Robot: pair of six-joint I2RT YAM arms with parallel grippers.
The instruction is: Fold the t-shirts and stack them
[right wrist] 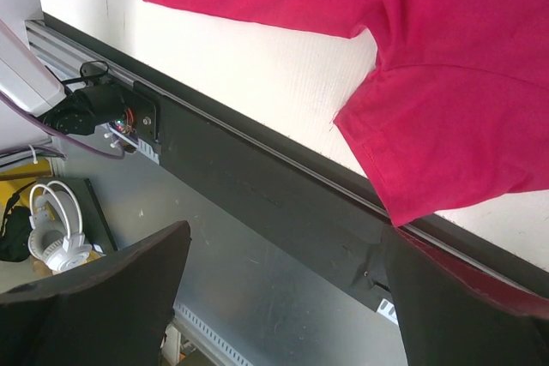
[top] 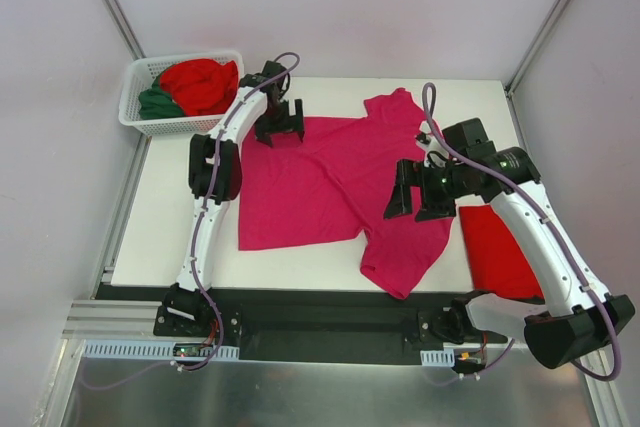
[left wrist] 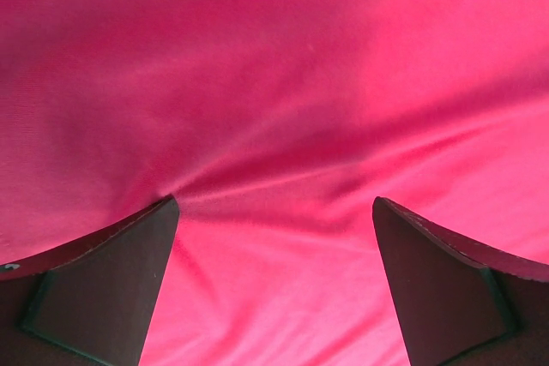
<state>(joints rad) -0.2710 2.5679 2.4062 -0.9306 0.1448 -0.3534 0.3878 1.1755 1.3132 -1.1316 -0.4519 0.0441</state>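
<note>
Left claw (top: 281,137) and right claw (top: 418,205), both gaping empty, over the flat, creased magenta t-shirt (top: 310,187).

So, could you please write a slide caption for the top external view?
Open left gripper and right gripper over the spread magenta t-shirt; a red t-shirt beside it, others in the basket.

white table (top: 290,267) holds magenta t-shirt (top: 330,182) (spread out), red shirt (top: 495,247), and lattice basket (top: 132,97).
</note>
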